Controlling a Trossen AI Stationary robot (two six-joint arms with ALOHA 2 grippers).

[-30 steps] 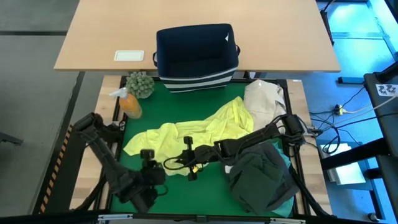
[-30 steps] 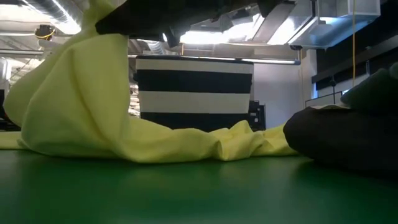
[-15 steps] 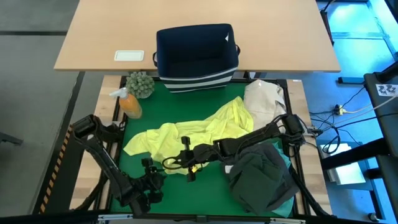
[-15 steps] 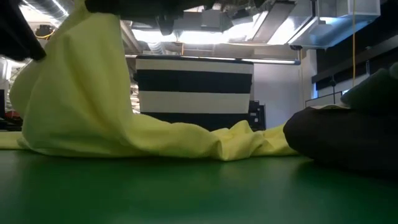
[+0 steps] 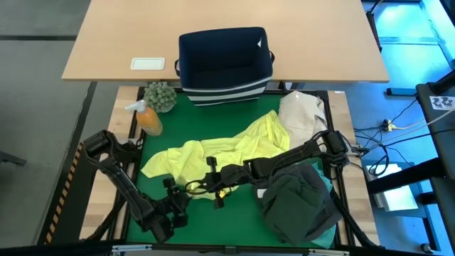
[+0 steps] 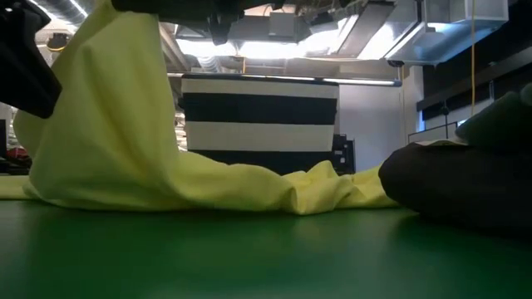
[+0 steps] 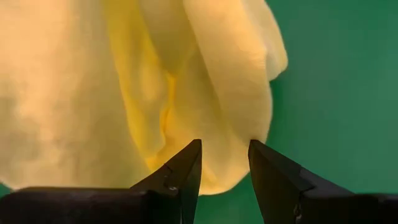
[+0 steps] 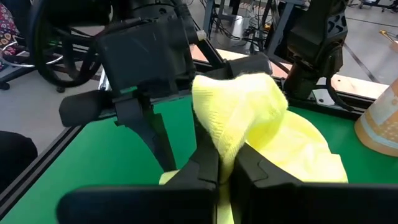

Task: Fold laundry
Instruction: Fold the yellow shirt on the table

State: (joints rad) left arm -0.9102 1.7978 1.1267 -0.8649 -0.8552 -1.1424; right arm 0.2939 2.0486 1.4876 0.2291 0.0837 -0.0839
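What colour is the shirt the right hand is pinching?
Bright yellow-green. The shirt held by the right hand shows best in the right wrist view.

Beyond my green mat [image 5: 234, 213] sits a navy bin [image 5: 225, 53], and on the mat's far corners sit an orange bottle [image 5: 148, 119] and a cream bundle [image 5: 301, 112].

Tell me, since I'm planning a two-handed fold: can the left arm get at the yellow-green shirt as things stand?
Probably yes. The left gripper is open right at the hem of the yellow-green shirt, with nothing between them, while the right gripper holds a fold lifted nearby.
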